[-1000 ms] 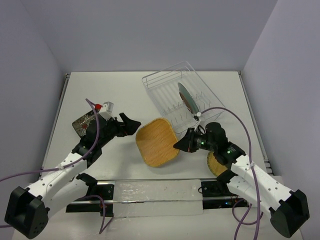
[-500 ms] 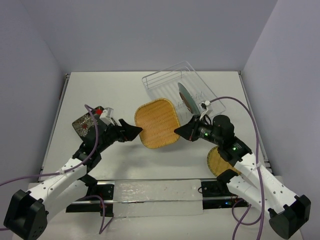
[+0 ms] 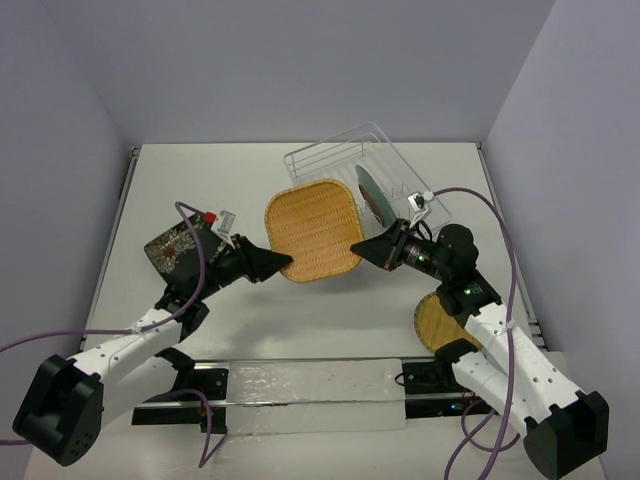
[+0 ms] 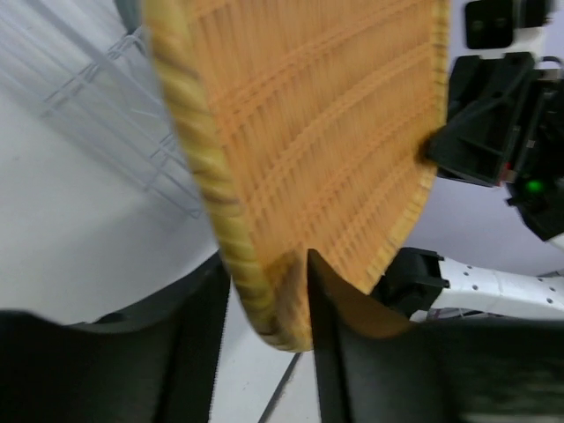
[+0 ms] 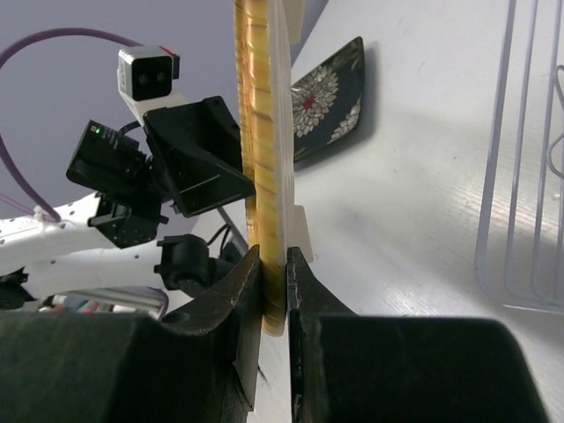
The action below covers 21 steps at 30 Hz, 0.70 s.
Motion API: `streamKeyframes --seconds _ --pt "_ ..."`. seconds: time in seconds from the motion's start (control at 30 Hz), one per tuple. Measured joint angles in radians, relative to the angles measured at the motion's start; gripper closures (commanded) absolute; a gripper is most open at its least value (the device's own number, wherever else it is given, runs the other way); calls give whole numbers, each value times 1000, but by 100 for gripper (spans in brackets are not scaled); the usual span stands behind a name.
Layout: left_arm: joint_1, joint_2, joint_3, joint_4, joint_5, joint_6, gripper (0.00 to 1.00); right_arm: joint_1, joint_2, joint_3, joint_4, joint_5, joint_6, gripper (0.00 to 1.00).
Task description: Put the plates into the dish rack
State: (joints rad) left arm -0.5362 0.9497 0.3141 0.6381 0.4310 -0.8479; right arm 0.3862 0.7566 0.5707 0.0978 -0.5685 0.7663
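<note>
The tan woven rounded square plate (image 3: 312, 228) (image 4: 326, 132) (image 5: 260, 132) hangs tilted above the table, just in front of the dish rack (image 3: 330, 160). My right gripper (image 3: 358, 255) (image 5: 273, 273) is shut on its right edge. My left gripper (image 3: 283, 262) (image 4: 269, 300) is closing on the rim of its lower left corner. A grey-blue plate (image 3: 372, 195) stands upright inside the rack. The black flower-patterned plate (image 3: 175, 245) (image 5: 330, 97) lies on the table at the left, behind my left arm. The round tan woven plate (image 3: 432, 325) lies under my right arm, partly hidden.
The wire rack (image 4: 106, 97) (image 5: 529, 176) sits askew at the back centre-right. A clear strip (image 3: 310, 385) lies along the near edge between the arm bases. Walls close the table on the left, back and right.
The woven square plate has been lifted and carried back toward the rack by the right gripper. The left gripper followed it and is closing on its left rim.
</note>
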Motion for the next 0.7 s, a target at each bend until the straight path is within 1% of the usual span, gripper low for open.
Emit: streamKeyframes --seconds 0.13,0.2,0.23,0.3,0.37,0.43,0.47,0.5,0.53,0.57,0.6,0.7 --pt "2 1 0 36 22 -8 58 -36 35 -24 65 -65 36 100" --pt "2 1 0 38 22 -8 70 -45 50 -24 87 -84 41 100" --pt "2 0 0 39 22 -8 78 -48 57 -24 94 -92 41 100" --pt "4 -2 1 43 18 -20 100 -53 72 -24 104 -96 29 100" --pt "7 -7 8 52 12 -41 100 -62 94 -24 114 -96 4 100" --pt "8 -10 20 51 4 -46 100 -65 114 -22 113 -90 -18 97" --pt "8 -10 26 50 1 -45 100 -66 121 -19 105 -82 -31 82" --pt "8 -10 34 45 -2 -44 100 -65 124 -12 84 -70 -45 73" --pt "7 -9 49 29 -6 -41 100 -65 125 -2 57 -56 -59 67" --pt "5 -8 69 7 -12 -36 100 -63 125 11 32 -41 -74 57" --pt "2 -5 91 -9 -15 -31 100 -60 125 25 10 -25 -89 51" --pt "-11 -3 169 -56 -33 -7 100 -59 126 65 -35 30 -120 37"
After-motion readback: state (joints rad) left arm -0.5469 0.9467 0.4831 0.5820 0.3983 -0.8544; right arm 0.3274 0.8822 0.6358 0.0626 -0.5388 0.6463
